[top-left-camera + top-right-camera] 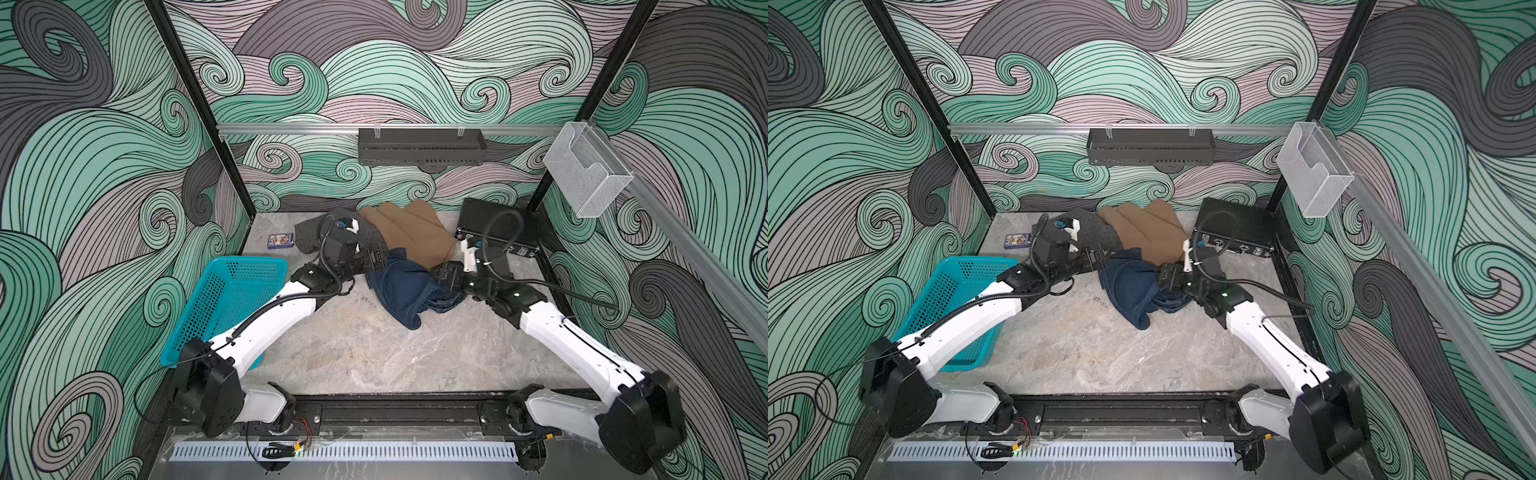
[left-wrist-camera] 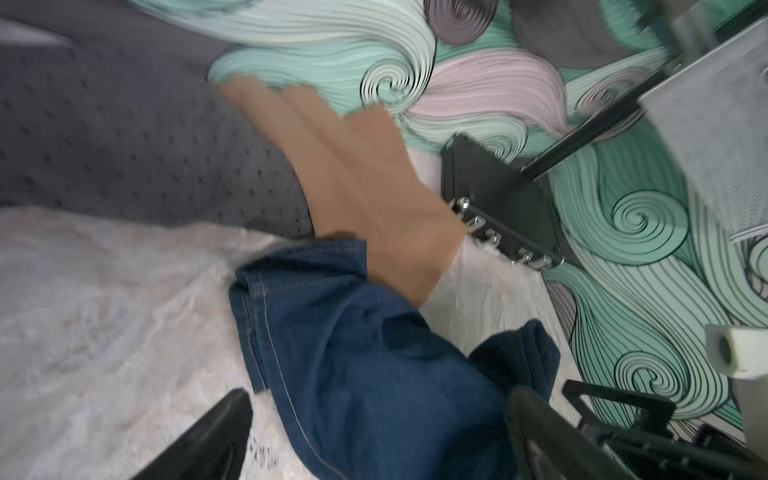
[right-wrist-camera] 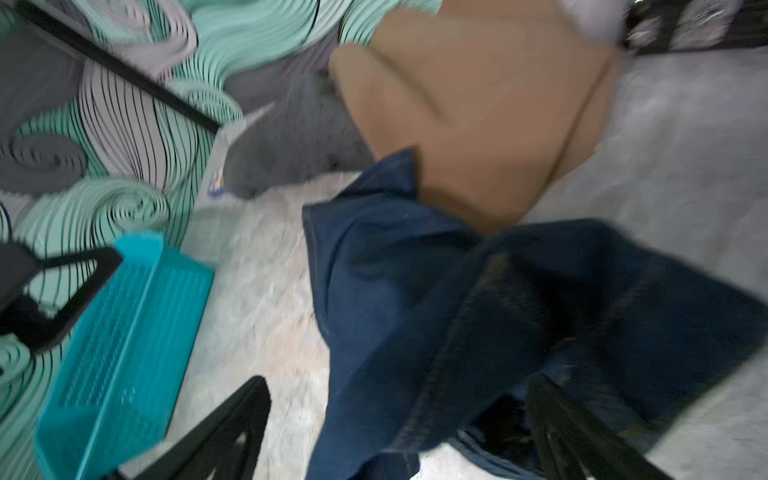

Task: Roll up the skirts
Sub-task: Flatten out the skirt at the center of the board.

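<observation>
A dark blue denim skirt [image 1: 401,293] lies crumpled and partly folded over itself on the worktop [image 1: 365,357], a little past its middle and towards the right edge. Behind it, overlapped by the denim, a tan skirt [image 1: 415,232] fans out to the far edge. A grey dotted skirt [image 1: 307,235] lies against the tan one, on the side towards the far left corner. None is rolled yet.

Two robot arms reach in from the near edge and meet at the denim, one on each side. The left end effector [image 2: 378,395] has its fingers spread wide, with denim lying well below them and nothing pinched. The right end effector [image 3: 399,382] is likewise spread over a bunched fold of denim. Its view is blurred, so I cannot tell whether a finger touches the cloth.

The step in hand looks like taking hold of the denim. To do it well, each end effector should probably close on a single edge. Together they could then draw the skirt onto the bare near half of the worktop, clear of the tan one, and flatten it before rolling. A black case [image 1: 490,224] sits in the far right corner and a teal basket [image 1: 232,291] along the left edge.
</observation>
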Controlling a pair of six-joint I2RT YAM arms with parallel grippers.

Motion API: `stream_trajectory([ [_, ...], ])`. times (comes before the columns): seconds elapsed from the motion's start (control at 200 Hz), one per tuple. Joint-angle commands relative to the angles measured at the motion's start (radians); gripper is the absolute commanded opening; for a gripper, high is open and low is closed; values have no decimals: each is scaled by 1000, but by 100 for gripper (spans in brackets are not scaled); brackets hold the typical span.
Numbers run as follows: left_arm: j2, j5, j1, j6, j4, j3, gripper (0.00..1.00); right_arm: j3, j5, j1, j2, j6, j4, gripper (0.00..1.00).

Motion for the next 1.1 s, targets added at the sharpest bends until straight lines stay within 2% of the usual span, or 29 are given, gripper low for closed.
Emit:
stream_trajectory([
  [0.0,81,101,-4,-39,-367,66,93,59,68,77,104,-71,-310,95],
  [0.1,126,205,-5,-9,-383,64,93,84,115,87,135,-36,-319,92],
  [0.215,155,282,-14,-32,-358,40,93,73,198,68,104,50,-306,89],
  [0.355,182,352,-36,-155,-239,-68,94,35,146,-21,39,145,-290,85],
  [0.525,259,391,-36,-355,5,-156,94,-7,16,-153,18,158,-239,87],
  [0.625,329,382,-36,-392,85,-119,90,9,-20,-186,36,146,-237,88],
  [0.736,410,344,-35,-382,78,-43,85,21,-41,-189,59,137,-207,85],
  [0.886,501,353,-23,-368,91,41,86,53,-52,-204,107,141,-204,79],
  [0.926,516,354,-19,-357,91,62,82,57,-52,-207,119,143,-196,77],
  [0.966,529,358,-15,-352,83,81,70,65,-55,-211,134,142,-194,74],
  [1.016,540,372,-6,-344,75,100,50,76,-81,-220,154,134,-192,62],
  [1.061,540,365,-1,-338,47,116,24,88,-94,-224,165,124,-191,52],
  [1.096,529,355,2,-326,30,123,10,96,-102,-224,169,114,-189,43],
])
